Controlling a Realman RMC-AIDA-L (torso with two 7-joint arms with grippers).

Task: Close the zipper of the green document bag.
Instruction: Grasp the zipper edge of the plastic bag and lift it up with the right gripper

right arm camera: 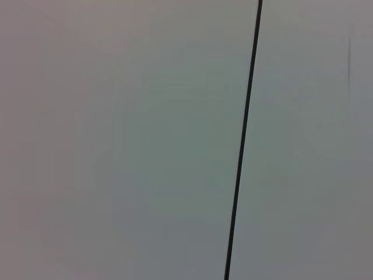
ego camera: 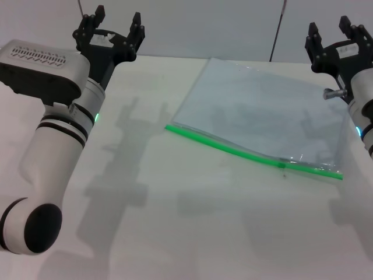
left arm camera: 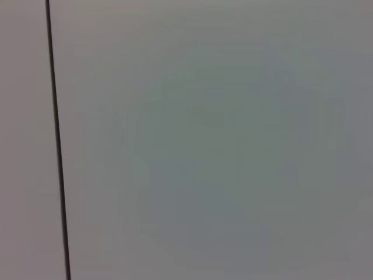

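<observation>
Clear plastic bag with green zipper lies between the raised, spread left pincer and right pincer.

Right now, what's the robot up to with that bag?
Nothing is being handled. The green document bag lies flat on the white table, zipper along its near edge, slider toward the robot's right. The left gripper and right gripper are both raised, open, near the table's far edge.
</observation>
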